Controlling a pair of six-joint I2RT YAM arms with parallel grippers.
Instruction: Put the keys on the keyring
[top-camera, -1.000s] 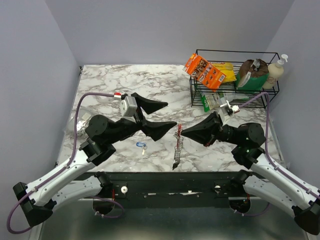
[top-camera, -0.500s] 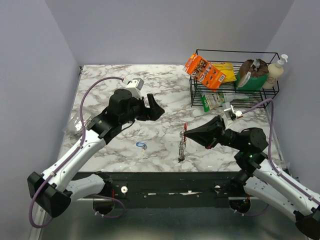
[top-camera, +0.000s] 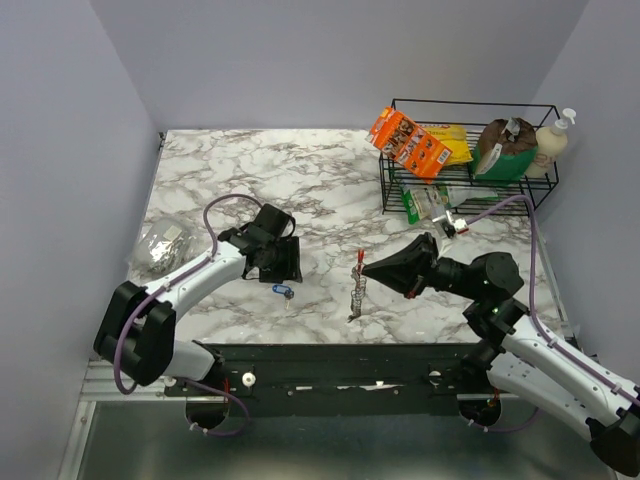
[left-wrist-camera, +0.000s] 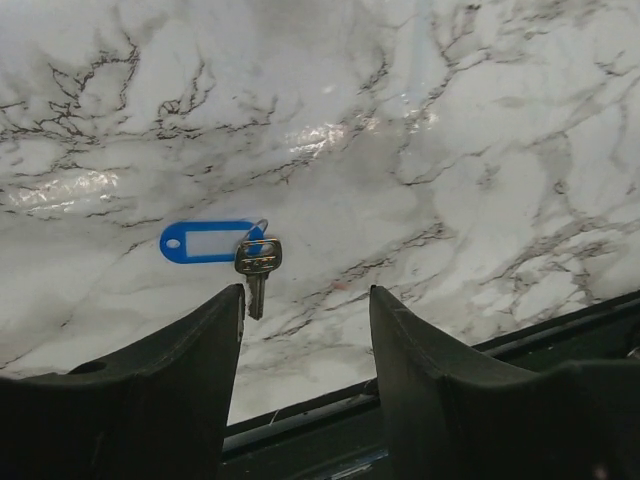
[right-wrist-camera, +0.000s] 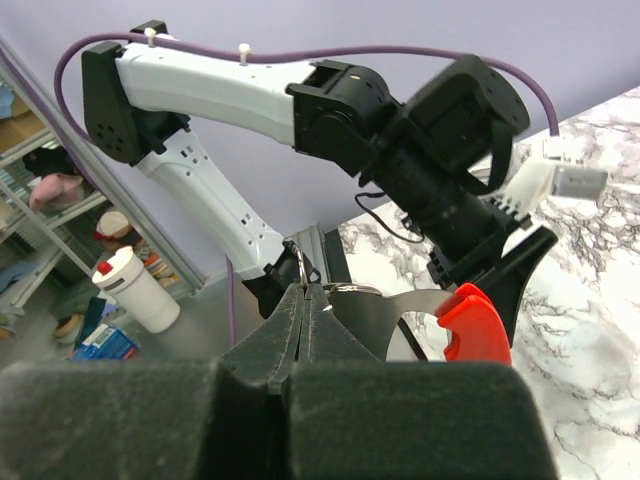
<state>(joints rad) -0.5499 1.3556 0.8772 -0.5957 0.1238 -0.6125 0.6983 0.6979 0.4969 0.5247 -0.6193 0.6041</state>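
Above the marble table, the keyring is pinched by the right gripper, its length hanging down toward the table top; the left gripper is spread over the key.

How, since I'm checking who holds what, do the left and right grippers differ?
The left gripper has its jaws apart and empty; the right gripper is pinched shut on the keyring. The left gripper points down at the table, just over the blue-tagged key; the right gripper points sideways, toward the left arm. Both have black fingers.
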